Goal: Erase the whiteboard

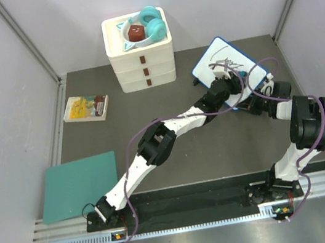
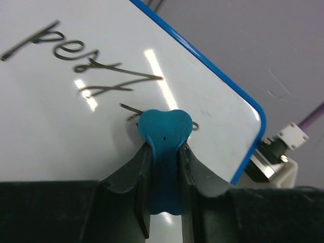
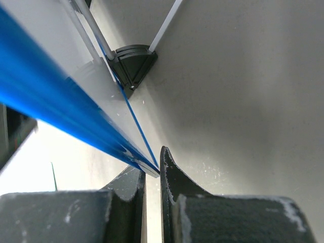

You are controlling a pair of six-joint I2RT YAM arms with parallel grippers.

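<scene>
The whiteboard [image 1: 222,60] with its blue rim lies tilted at the back right, with black writing [image 2: 86,61] on it. My left gripper [image 1: 223,79] is over the board's near part. In the left wrist view it [image 2: 164,152] is shut on a teal eraser [image 2: 164,129] whose tip presses on the white surface [image 2: 61,131] at the lower end of the writing. My right gripper [image 1: 262,88] is at the board's near corner. In the right wrist view it [image 3: 153,171] is shut on the board's blue rim [image 3: 50,101], below a black foot [image 3: 132,63].
A white drawer box [image 1: 142,65] with teal headphones [image 1: 153,23] on top stands at the back middle. A yellow booklet [image 1: 85,107] lies at the left and a teal sheet [image 1: 79,185] at the near left. Grey walls close in both sides.
</scene>
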